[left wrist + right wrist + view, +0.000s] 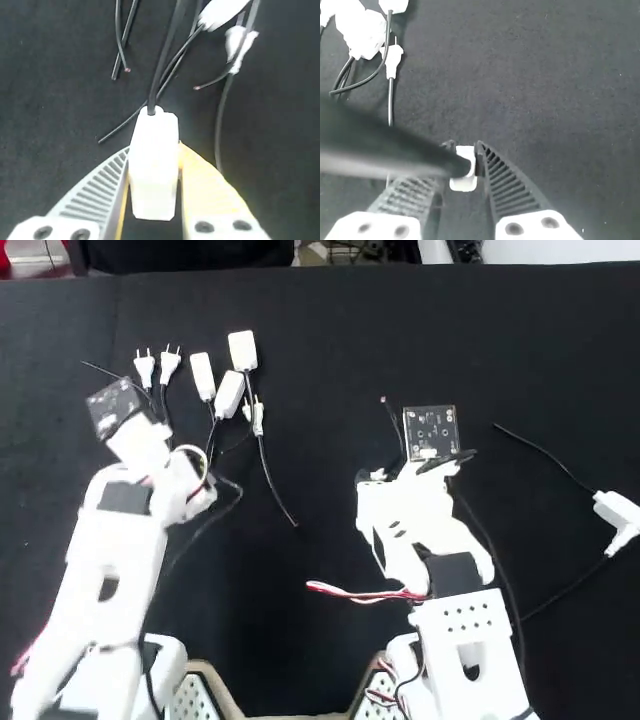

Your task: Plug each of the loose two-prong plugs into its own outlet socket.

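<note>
The left gripper (153,148) is clamped across the flat sides of a white outlet socket (152,175), whose black cable (165,65) runs straight out ahead of the fingertips. The right gripper (464,150) is pinched narrow on a small white piece (464,179). I take it for a plug body, though its prongs are hidden and I cannot be sure. A dark lead (380,145) trails off it across one finger. These look like light, hard plastic shells, smooth enough to twist or slip if squeezed off-centre. The flat faces, where the left holds now, seem the right place to grip, leaving the mating end free. The cables look springy and will likely tug the light bodies sideways, and thin prongs would bend if pushed in crooked. Beyond the left gripper, two loose plugs (157,364) lie just beside more sockets (229,392) on the black table (400,330).
</note>
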{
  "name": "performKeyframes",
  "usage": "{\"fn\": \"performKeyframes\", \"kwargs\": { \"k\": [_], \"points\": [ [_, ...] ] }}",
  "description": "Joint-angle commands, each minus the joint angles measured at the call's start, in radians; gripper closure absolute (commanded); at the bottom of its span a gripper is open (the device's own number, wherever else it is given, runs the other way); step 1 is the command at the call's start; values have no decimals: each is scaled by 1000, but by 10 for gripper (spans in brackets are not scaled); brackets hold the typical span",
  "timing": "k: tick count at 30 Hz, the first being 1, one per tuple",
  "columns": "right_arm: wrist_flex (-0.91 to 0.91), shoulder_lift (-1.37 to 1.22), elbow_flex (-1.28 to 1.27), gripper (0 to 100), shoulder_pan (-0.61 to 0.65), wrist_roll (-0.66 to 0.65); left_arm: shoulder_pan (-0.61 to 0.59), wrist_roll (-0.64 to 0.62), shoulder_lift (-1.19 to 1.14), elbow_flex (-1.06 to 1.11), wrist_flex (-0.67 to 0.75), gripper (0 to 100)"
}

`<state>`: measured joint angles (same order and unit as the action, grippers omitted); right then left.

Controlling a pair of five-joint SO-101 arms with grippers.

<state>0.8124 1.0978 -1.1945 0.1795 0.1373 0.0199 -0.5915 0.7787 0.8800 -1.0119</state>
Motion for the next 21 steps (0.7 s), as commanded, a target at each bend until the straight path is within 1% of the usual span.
{"fn": "performKeyframes", "kwargs": {
  "k": [1,3,5,7,12,14,16,20,21],
  "points": [
    [-26,15,8,986,-14,11,-8,35,189,38,12,937],
    [-26,15,8,986,-14,12,-8,120,236,84,11,938],
    [-26,15,8,986,-14,12,-10,218,262,111,-35,934],
    [-26,15,8,986,-14,12,-45,275,264,128,-86,933],
    [-26,15,8,986,-12,12,-217,299,264,136,-158,866],
    [-26,13,8,986,-12,12,-260,361,265,173,-166,866],
    [-26,13,8,986,-12,12,-289,390,273,223,-163,863],
    [-26,12,8,986,-12,12,-361,394,267,289,-103,858],
    [-25,12,8,986,-12,12,-374,394,264,303,-100,844]
  ]
}}
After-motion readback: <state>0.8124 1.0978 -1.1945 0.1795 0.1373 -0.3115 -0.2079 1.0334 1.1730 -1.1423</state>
